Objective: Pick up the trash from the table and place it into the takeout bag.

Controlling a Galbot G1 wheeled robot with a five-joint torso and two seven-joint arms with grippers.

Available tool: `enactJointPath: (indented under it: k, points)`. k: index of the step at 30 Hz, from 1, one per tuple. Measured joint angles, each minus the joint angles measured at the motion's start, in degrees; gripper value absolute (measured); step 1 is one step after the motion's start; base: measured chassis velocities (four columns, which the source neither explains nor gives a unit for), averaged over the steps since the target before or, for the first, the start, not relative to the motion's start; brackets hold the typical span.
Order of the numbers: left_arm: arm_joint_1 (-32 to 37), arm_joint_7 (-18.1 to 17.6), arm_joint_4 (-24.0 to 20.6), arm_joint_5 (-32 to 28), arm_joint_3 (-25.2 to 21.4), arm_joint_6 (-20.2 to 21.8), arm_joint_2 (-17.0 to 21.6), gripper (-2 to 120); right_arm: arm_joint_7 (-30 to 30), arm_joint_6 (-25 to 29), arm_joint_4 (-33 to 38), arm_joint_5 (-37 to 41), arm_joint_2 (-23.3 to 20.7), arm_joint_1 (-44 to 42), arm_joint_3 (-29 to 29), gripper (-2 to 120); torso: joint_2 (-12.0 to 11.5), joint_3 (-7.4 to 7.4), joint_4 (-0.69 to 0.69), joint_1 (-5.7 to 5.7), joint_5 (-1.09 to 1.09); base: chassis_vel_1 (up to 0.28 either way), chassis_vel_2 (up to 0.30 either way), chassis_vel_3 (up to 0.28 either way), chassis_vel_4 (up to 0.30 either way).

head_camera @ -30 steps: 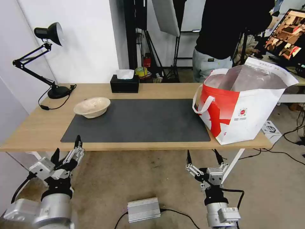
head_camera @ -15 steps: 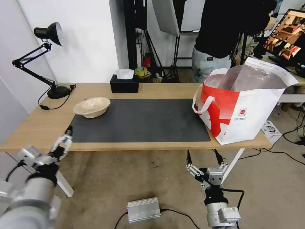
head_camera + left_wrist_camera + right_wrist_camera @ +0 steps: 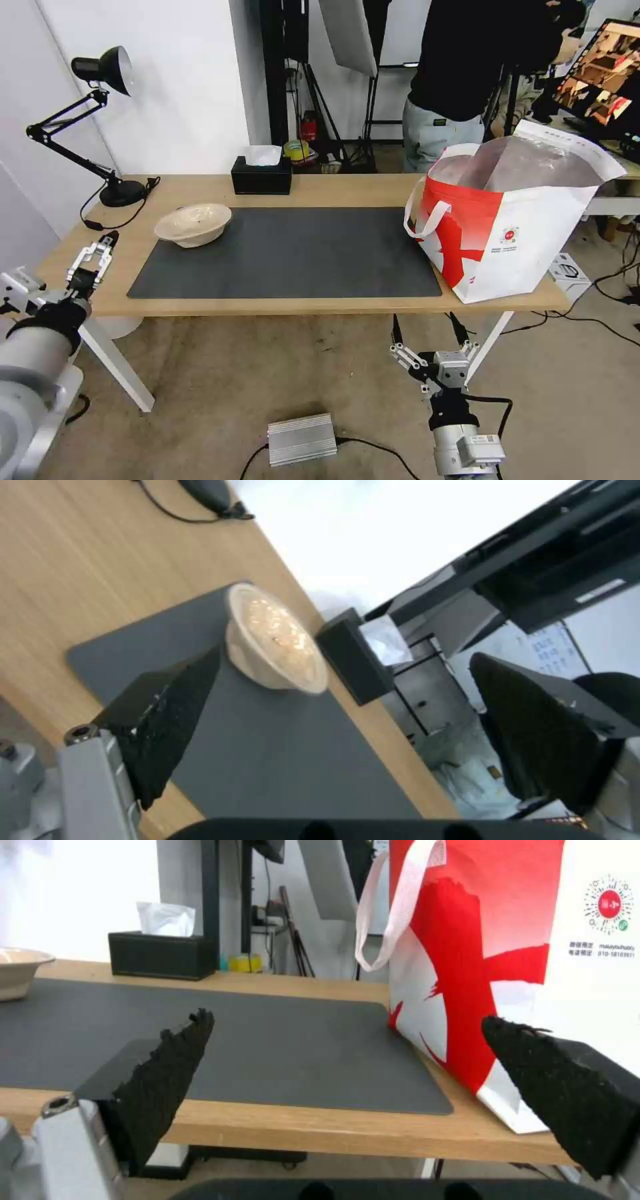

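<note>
Now the reach for the trash is under way: the left gripper, spread wide and empty, hangs over the table's left end, needing to close on the beige bowl at the mat's far left corner, while the right gripper idles agape below the front edge, near the takeout bag at the right end.

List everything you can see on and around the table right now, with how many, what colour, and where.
Paper-pulp bowl: one, beige, on the left far corner of the mat.
Mat: one, dark grey, middle of the table.
Table: one, light wood, white legs.
Takeout bag: one, white and red with silver lining, standing open at the table's right end.
Tissue box: one, black, at the far edge.
Desk lamp: one, black, far left corner.
Metal box: one, silver, on the floor.
Left hand: open, at the table's left near corner.
Right hand: open, low in front of the table's near edge.
</note>
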Motion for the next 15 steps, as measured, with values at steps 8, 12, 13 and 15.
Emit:
enactJointPath:
  k: [8, 12, 13, 15]
  points:
    - [-5.6, -5.3, 4.4, -5.0, 2.2, 0.3, 4.9, 100, 0.0, 0.0, 0.0, 0.0, 0.0, 0.0, 0.0, 100, 0.0, 0.0, -0.01, 0.0, 0.01, 0.0, 0.0, 0.0, 0.0]
    - [-7.9, -6.7, 6.8, -6.6, 3.7, 0.9, 6.8, 100, 0.0, 0.0, 0.0, 0.0, 0.0, 0.0, 0.0, 100, 0.0, 0.0, 0.0, 0.0, 0.0, 0.0, 0.0, 0.0, 0.0]
    - [-9.0, -7.1, 7.8, -7.2, 4.5, 1.1, 7.6, 100, 0.0, 0.0, 0.0, 0.0, 0.0, 0.0, 0.0, 100, 0.0, 0.0, -0.01, 0.0, 0.01, 0.0, 0.0, 0.0, 0.0]
    - [-10.1, -7.4, 8.6, -7.8, 5.2, 1.1, 8.2, 100, 0.0, 0.0, 0.0, 0.0, 0.0, 0.0, 0.0, 100, 0.0, 0.0, 0.0, 0.0, 0.0, 0.0, 0.0, 0.0, 0.0]
